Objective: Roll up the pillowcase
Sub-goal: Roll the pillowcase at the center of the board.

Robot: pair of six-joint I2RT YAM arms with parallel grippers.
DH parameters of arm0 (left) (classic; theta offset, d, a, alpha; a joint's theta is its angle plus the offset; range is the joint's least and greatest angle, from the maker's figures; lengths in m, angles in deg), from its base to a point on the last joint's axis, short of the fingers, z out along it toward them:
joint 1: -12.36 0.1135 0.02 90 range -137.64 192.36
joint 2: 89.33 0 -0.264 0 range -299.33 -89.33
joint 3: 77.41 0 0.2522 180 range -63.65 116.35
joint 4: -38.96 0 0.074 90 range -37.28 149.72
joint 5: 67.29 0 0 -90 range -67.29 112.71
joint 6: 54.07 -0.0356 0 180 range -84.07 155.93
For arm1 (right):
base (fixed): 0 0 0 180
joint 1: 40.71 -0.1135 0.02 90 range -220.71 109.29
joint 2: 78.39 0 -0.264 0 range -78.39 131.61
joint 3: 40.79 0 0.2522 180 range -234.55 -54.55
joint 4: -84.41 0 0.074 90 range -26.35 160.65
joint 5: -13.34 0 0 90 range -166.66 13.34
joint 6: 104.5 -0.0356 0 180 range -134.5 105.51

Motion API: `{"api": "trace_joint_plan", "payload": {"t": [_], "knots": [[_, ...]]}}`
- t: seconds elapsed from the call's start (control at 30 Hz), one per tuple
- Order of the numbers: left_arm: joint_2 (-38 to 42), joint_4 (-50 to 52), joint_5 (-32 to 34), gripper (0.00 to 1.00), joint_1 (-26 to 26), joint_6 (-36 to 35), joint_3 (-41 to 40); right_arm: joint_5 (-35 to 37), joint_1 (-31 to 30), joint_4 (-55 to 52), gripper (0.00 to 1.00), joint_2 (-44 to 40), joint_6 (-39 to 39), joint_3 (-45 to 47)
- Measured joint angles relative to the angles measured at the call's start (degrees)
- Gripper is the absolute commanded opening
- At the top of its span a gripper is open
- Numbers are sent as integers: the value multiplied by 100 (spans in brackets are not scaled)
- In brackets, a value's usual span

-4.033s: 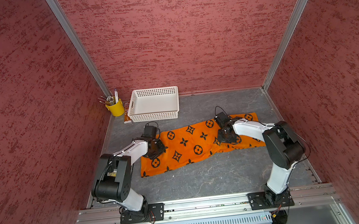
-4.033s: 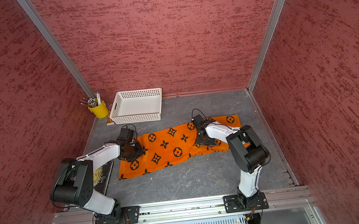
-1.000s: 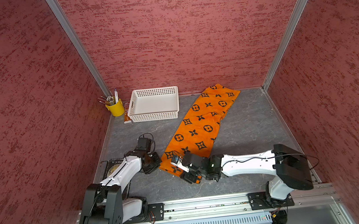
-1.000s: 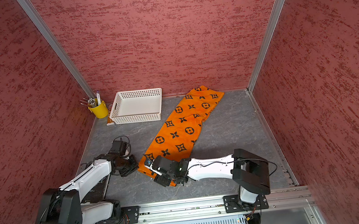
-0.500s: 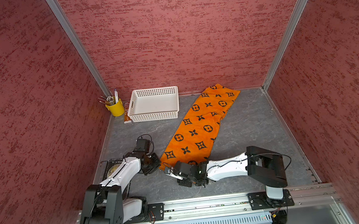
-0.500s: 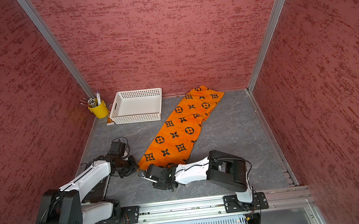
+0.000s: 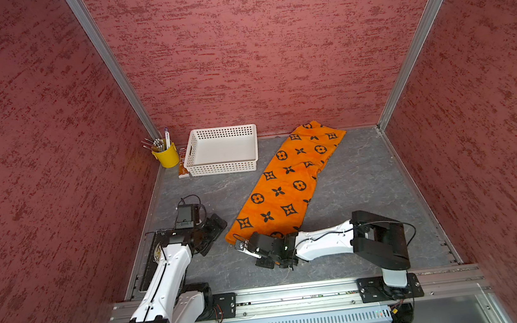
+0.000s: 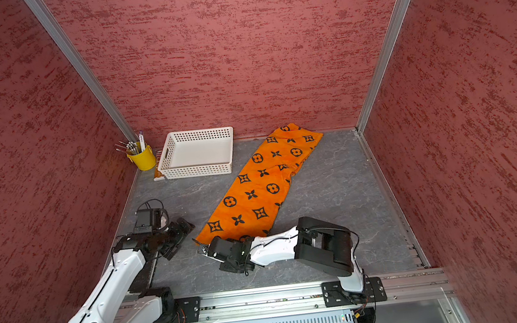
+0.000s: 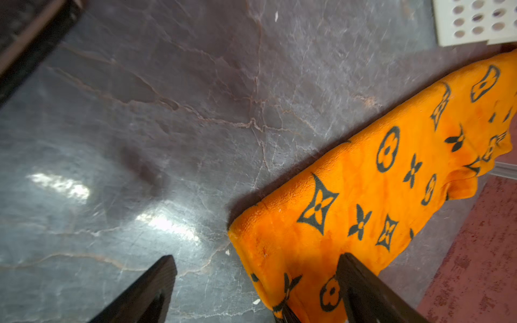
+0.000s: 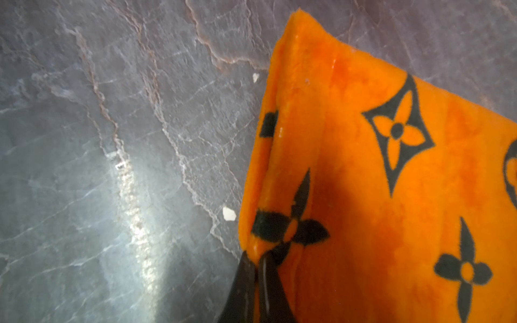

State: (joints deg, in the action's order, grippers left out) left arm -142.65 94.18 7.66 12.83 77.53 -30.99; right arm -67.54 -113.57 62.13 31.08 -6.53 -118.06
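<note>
You had the white-and-black left arm (image 7: 170,271) stretched low and forward, the black two-finger left gripper (image 9: 254,279) spread wide. Your right arm (image 7: 323,244) lay folded low, the black right gripper (image 10: 256,268) pinched shut on the orange flower-printed fabric pillowcase (image 10: 363,195) edge.

No text could be read in full. A dark flat board (image 7: 148,271) lying at the table's edge under the left arm (image 7: 171,271) carried pale lettering, mostly covered by that arm and too small to make out. A white stick (image 7: 167,137) in the yellow cup (image 7: 167,157) bore dark marks, also illegible. The pillowcase (image 7: 286,185) showed only black flower and star symbols, no letters or numbers.
</note>
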Motion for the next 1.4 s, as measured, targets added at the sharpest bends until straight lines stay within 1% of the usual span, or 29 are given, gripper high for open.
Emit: {"api": "trace_joint_plan", "payload": {"t": [0.1,0.23,0.3,0.37,0.53,0.63,0.67,0.7,0.8,0.87,0.97,1.0,1.17,1.4], "knots": [[275,188,61,93,22,-4,98,-181,85,-136,0,-186,-160,0],[560,363,109,86,-31,0,120,-549,304,-166,0,-470,-461,0],[647,439,168,84,-175,7,133,-754,463,-160,0,-568,-629,2],[688,501,260,83,-466,11,175,-970,671,-129,0,-643,-811,15],[717,647,750,80,-1626,186,280,-1458,1202,33,0,-713,-1244,140],[715,748,1056,75,-2269,385,284,-1729,1480,142,0,-713,-1495,223],[710,778,1139,72,-2448,457,284,-1812,1563,195,0,-715,-1580,262],[691,793,1220,67,-2612,527,284,-1886,1633,258,0,-715,-1661,310],[573,782,1355,57,-2929,684,284,-2046,1781,424,0,-717,-1853,487],[435,706,1386,49,-3021,723,284,-2111,1836,501,0,-721,-1967,610],[122,474,1394,34,-3060,693,293,-2190,1875,603,0,-739,-2114,750],[-13,402,1394,32,-3058,647,321,-2205,1882,643,0,-745,-2155,782],[-743,26,1338,28,-2922,439,721,-2218,1915,763,0,-785,-2339,868],[-1397,-756,1056,27,-2592,190,833,-2218,2015,828,0,-811,-2514,898]]}}
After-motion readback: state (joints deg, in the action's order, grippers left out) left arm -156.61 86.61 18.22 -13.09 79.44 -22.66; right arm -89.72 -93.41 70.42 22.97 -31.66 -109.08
